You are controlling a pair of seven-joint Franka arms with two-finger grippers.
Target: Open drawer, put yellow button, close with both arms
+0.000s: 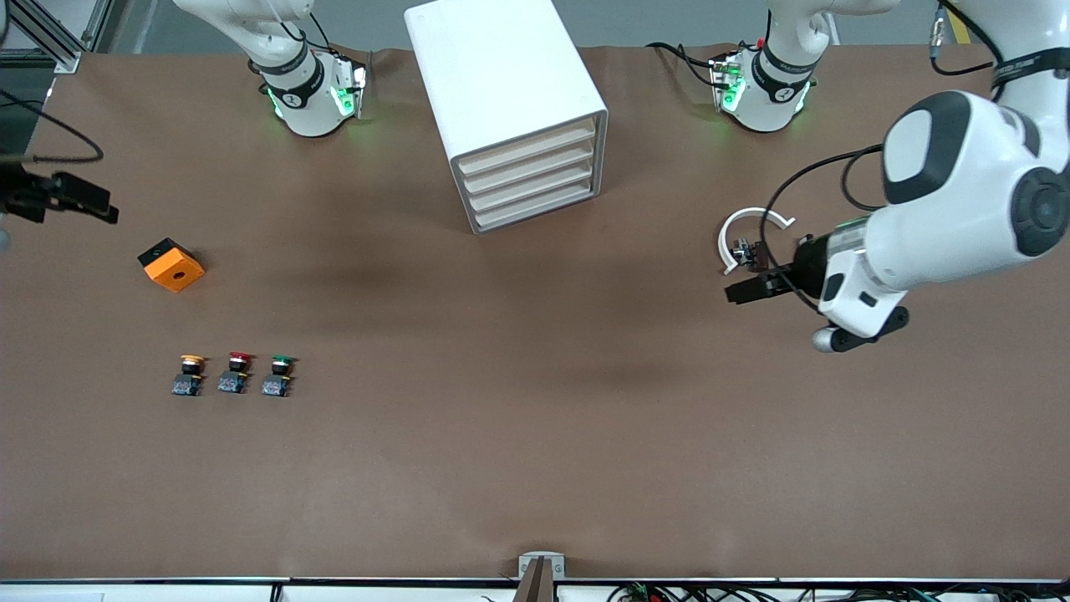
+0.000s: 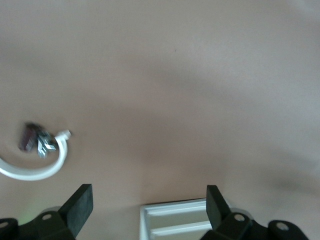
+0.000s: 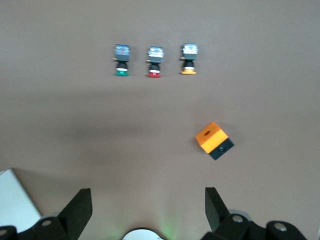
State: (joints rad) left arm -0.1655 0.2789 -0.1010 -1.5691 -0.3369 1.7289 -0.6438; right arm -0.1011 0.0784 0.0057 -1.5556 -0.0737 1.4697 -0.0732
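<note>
Front view. White cabinet (image 1: 510, 109) on the brown table (image 1: 535, 451), midway between the two arm bases; four cream fronts face the camera, all flush. The drawer (image 1: 527, 148), topmost of the four, is closed. Three buttons in a row toward the right arm's end of the table, nearer the camera than the cabinet: the yellow button (image 1: 191, 374) at the outer end, the red button (image 1: 236, 373) in the middle, the green button (image 1: 278, 375) nearest the table's centre; each apart from its neighbour. Orange box (image 1: 171, 264) with a black far side, farther from the camera than the buttons. White curved clip (image 1: 746, 234) with a small dark part, toward the left arm's end. Left gripper (image 1: 750, 288) hangs over the table just beside the clip, holding nothing. Right gripper (image 1: 71, 196) at the picture's edge over the right arm's end.

Left wrist view. Left gripper's fingers (image 2: 80, 206) spread wide, nothing between them. Clip (image 2: 40, 160) and a cabinet corner (image 2: 175, 220) below.

Right wrist view. Right gripper's fingers (image 3: 79, 210) spread wide, empty. Yellow button (image 3: 189, 59), red (image 3: 155, 62), green (image 3: 121, 60) in a row; orange box (image 3: 214, 140) near; cabinet corner (image 3: 15, 202).
</note>
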